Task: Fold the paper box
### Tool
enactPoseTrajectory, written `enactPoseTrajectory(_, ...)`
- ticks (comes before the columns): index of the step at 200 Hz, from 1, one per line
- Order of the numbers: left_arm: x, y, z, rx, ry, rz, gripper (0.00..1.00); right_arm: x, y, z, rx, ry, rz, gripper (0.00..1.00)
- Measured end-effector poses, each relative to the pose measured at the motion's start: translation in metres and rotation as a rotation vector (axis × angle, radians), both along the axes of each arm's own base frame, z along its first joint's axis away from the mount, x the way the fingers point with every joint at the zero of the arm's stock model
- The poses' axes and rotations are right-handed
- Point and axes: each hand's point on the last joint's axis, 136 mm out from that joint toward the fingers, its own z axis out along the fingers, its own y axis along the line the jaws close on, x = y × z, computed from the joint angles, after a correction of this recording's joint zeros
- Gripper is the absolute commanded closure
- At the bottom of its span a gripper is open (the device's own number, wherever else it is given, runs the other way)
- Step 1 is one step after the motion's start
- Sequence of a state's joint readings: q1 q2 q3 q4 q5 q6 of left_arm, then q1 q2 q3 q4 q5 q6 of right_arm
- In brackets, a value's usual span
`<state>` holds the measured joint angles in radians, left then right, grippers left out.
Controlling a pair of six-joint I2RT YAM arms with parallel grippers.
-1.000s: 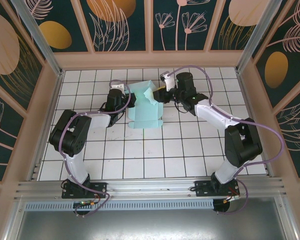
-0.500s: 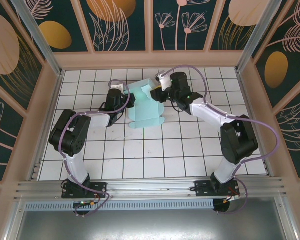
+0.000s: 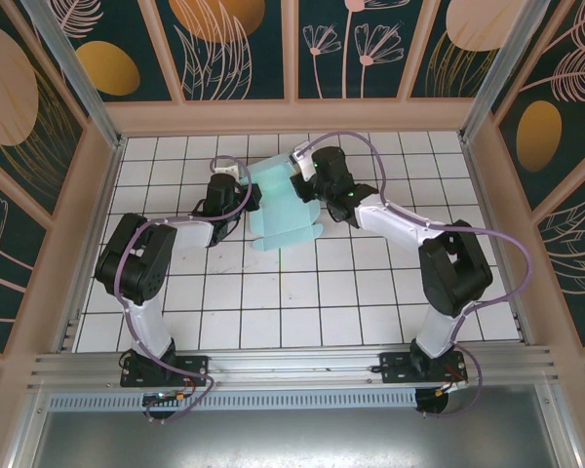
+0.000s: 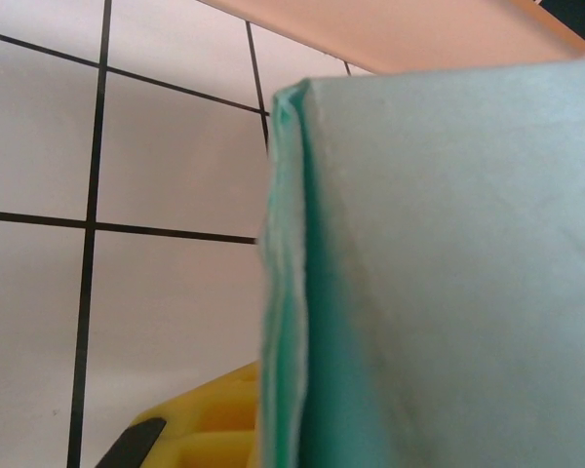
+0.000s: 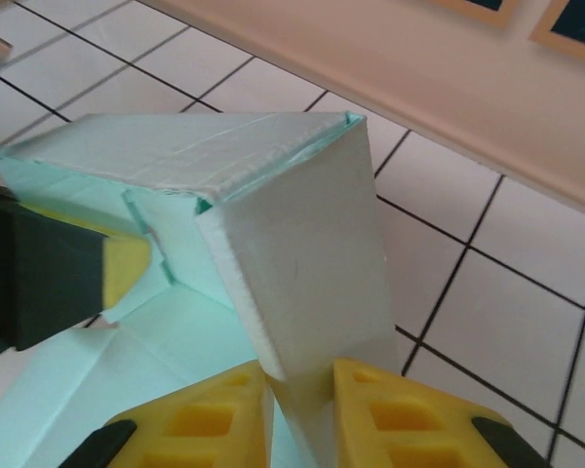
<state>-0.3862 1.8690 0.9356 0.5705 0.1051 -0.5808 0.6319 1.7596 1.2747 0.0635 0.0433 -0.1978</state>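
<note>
paper box (image 3: 281, 213) sits far-centre on tiled table (image 3: 273, 292), half-formed. left gripper (image 3: 255, 195) pinched on its left wall, right gripper (image 5: 298, 378) pinching the raised right flap. Looks like the wall-erecting step. Next: tuck flap inward, keep left wall braced.

Top camera looks down from above and behind; both wrist cameras closely face the paper box (image 3: 278, 219).

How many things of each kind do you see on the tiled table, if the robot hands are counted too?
paper box: 1
hands: 2 (left hand, right hand)
Total: 3
</note>
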Motion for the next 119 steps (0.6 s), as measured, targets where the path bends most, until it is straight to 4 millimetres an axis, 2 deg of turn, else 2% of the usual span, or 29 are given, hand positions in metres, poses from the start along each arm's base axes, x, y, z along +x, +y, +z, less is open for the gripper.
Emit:
enactPoseTrajectory(37, 0.0, 0.001, -0.001, 0.0, 0.007, 0.004, 1.0, 0.005, 0.002, 0.0, -0.079, -0.085, -0.078, 0.85)
enactPoseTrajectory(119, 0.0, 0.001, -0.001, -0.012, 0.014, 0.01, 1.0, 0.016, 0.002, -0.002, -0.252, -0.238, -0.226, 0.85)
